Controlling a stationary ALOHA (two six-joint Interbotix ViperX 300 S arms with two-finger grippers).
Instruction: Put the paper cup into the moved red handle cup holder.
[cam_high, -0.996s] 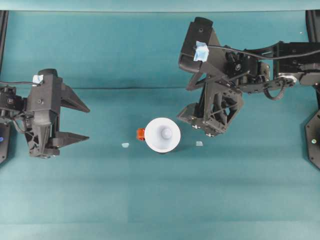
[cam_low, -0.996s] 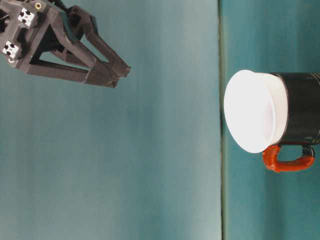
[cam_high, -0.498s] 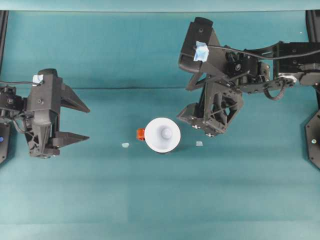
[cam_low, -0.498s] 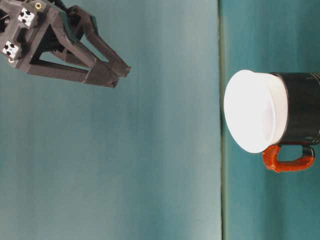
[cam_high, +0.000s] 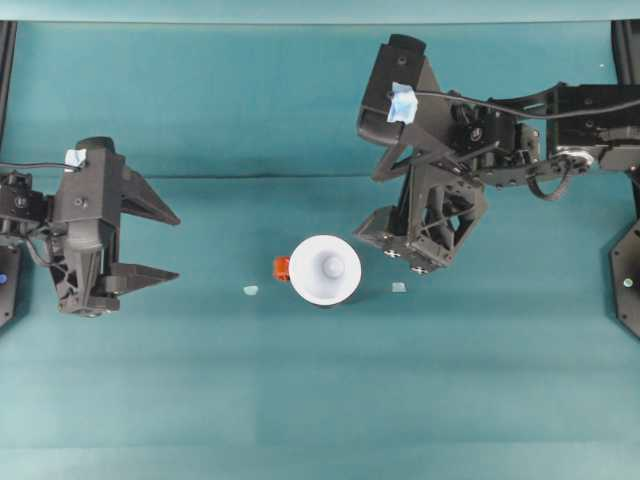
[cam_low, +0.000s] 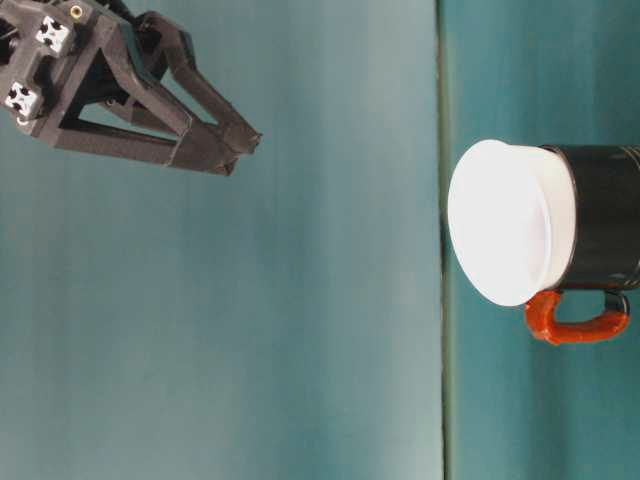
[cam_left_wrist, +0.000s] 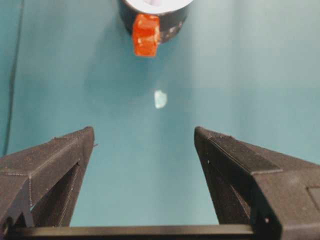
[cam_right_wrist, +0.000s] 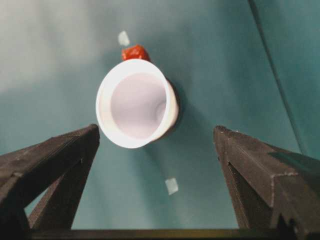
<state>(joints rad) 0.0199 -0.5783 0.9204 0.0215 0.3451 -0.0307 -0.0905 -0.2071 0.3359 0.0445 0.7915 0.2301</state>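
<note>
The white paper cup (cam_high: 325, 270) sits upright inside the black red handle cup holder (cam_low: 605, 230) at the table's middle, its wide rim standing above the holder's top. The red handle (cam_high: 282, 267) points toward the left arm. My left gripper (cam_high: 172, 245) is open, well above the table's left, well apart from the cup; its wrist view shows the holder (cam_left_wrist: 170, 25) and handle (cam_left_wrist: 146, 35) far ahead between the fingers (cam_left_wrist: 50, 170). My right gripper (cam_high: 405, 252) is open, raised above and to the right of the cup (cam_right_wrist: 136, 102), holding nothing; it hangs high over the table (cam_low: 245, 140).
Two small pale tape bits lie on the teal cloth, one left of the handle (cam_high: 250, 290) and one right of the cup (cam_high: 399, 287). A fold line in the cloth (cam_high: 250, 177) runs across behind the cup. Black frame parts stand at the right edge (cam_high: 628, 280).
</note>
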